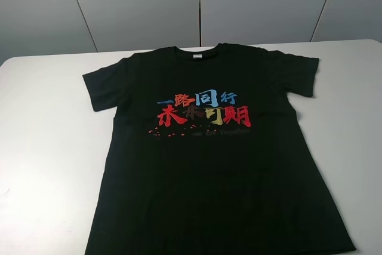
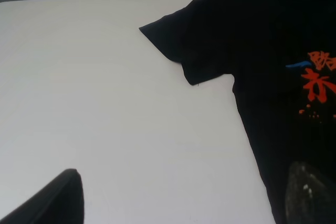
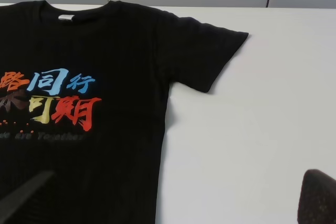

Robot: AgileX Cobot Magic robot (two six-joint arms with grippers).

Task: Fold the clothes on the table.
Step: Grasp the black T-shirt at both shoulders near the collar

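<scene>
The black T-shirt [image 1: 209, 165] lies flat, centre frame, on the counter [image 1: 42, 147]. Both jaws released, holding nothing. Risk: pinching one layer only, bunching the fold.

Light around me is even and bright, and the white bench [image 1: 42, 147] reads slightly blown out, without hard glare. The black shirt [image 1: 215, 195] swallows detail; its folds barely show, and only a thin soft shadow lines its edge. Close to my cameras, my left end effector [image 2: 184, 198] and right end effector [image 3: 173, 200] blur into dark smears, fingertips out of focus.
</scene>
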